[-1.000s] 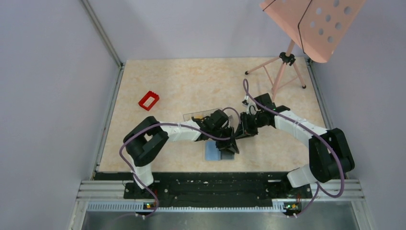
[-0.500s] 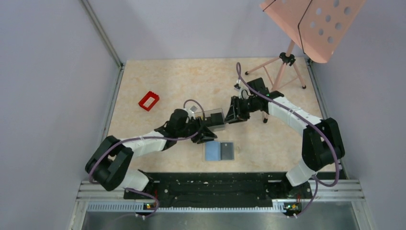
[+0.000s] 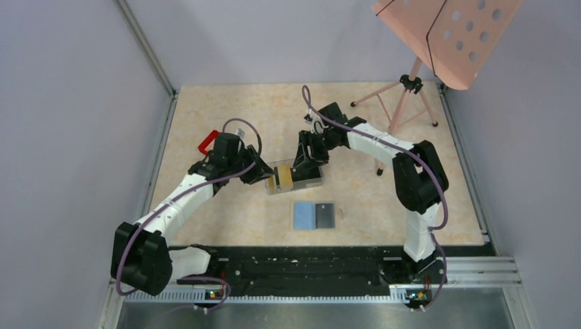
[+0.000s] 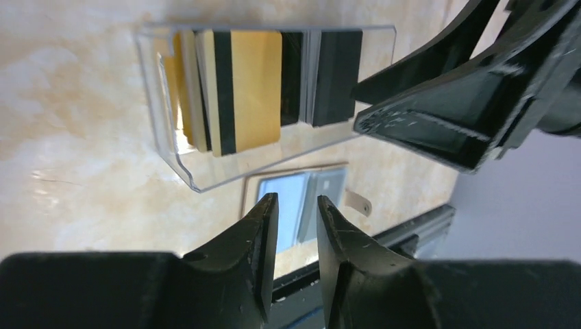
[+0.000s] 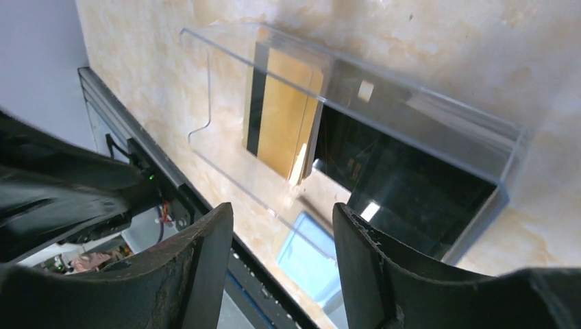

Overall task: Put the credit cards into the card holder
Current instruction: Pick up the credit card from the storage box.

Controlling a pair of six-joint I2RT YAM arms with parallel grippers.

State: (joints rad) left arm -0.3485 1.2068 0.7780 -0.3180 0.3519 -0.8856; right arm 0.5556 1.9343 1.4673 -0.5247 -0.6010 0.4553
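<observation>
- Hands first: right hand (image 5: 282, 212) has its jaws wide apart and empty, close over the clear box (image 5: 226, 144). The left hand (image 4: 296, 202) shows a narrow gap with nothing in it, just beside the box's left end.
- In the box: credit cards (image 4: 255, 89), gold and black, stacked on edge, none gripped.
- Nearer the bases: card holder (image 3: 303, 215) lies open on the table (image 3: 226, 110), blue lining up, apart from the box.
- Dark patch on its right half may be one card already in; cannot tell.
- Progress: early, most cards not yet moved.
</observation>
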